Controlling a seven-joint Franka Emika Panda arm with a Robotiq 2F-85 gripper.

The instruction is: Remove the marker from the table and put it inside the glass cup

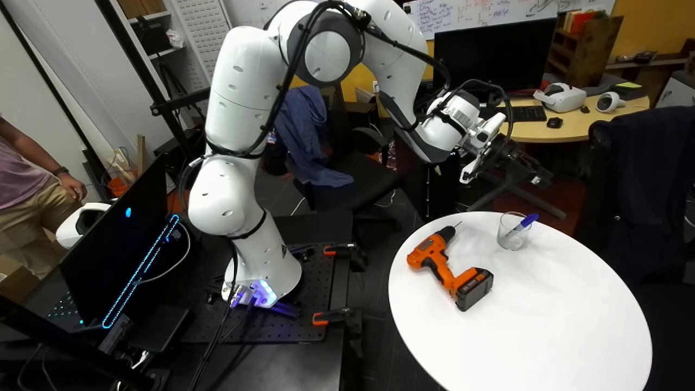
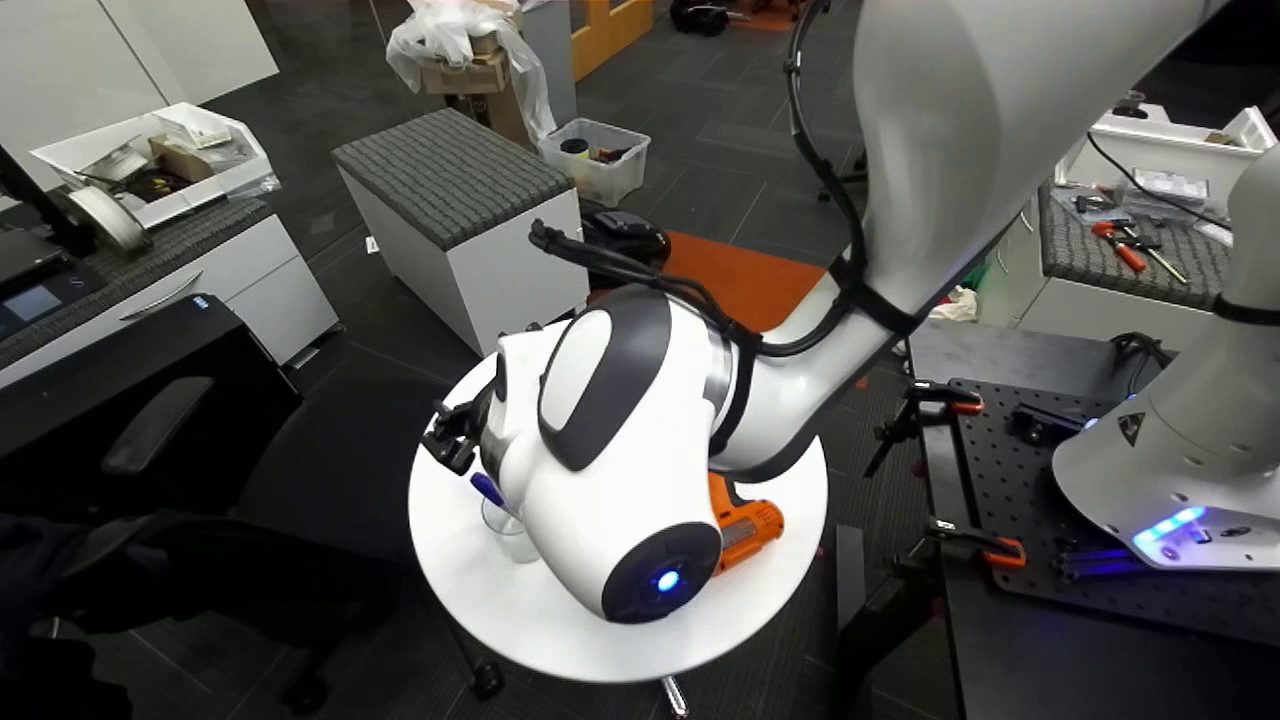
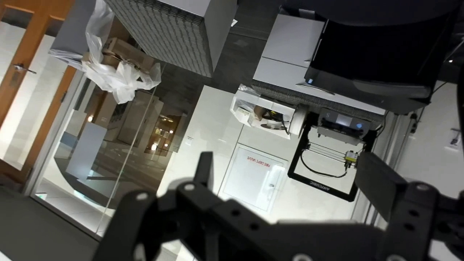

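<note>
The marker leans inside the clear glass cup, its blue-purple cap end sticking up past the rim. The cup stands upright near the edge of the round white table. The marker, the cup and the table also show in an exterior view, where the arm hides part of them. My gripper is above and beyond the cup, apart from it, pointing away from the table top. In the wrist view the gripper's fingers are wide apart with nothing between them; marker and cup are out of that view.
An orange-and-black power drill lies on the table beside the cup. A dark chair stands close to the table's edge. A desk with a monitor and a headset is behind the gripper. The robot's black mounting bench is beside the table.
</note>
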